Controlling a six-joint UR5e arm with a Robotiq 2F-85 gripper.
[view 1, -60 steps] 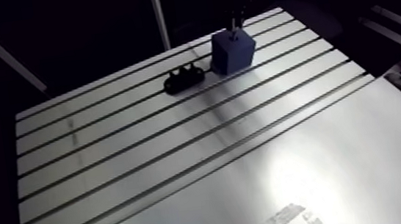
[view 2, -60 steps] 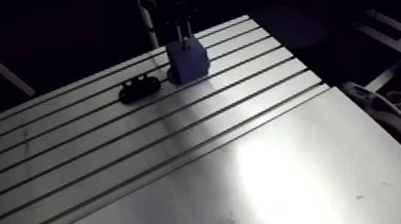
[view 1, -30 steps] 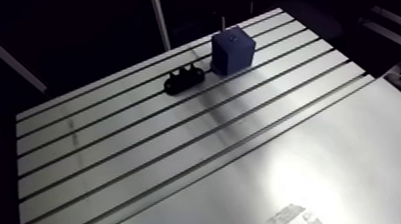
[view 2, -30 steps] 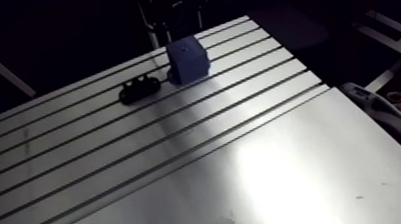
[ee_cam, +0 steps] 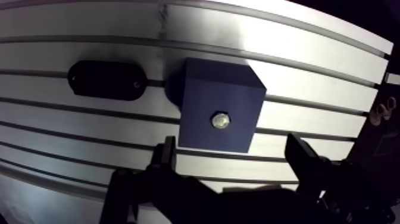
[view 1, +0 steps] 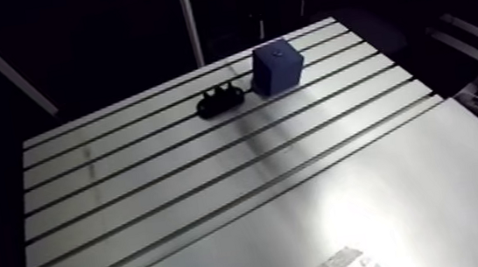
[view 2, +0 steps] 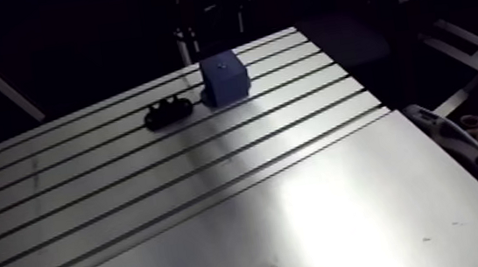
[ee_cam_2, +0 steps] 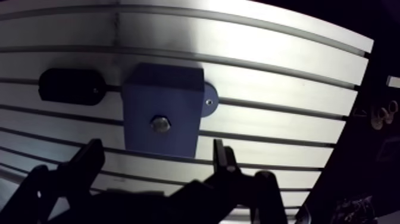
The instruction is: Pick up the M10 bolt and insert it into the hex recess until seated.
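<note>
Tool [ee_cam: 232, 146] hangs straight above blue block [ee_cam: 202, 98], pointing down, fingers apart, nothing between them. M10 bolt [ee_cam: 220, 121] sits in the block's top face. Block is upper centre of the arm view, on the worktop [view 1: 215, 191].

Slotted table [view 1: 171, 197], its grooves running across. A blue block [view 1: 276, 67] stands upright near the far edge. Just beside it, not touching, a low black piece [view 1: 221, 100] lies flat over a slot. Nearer in, the surface goes smooth.
</note>
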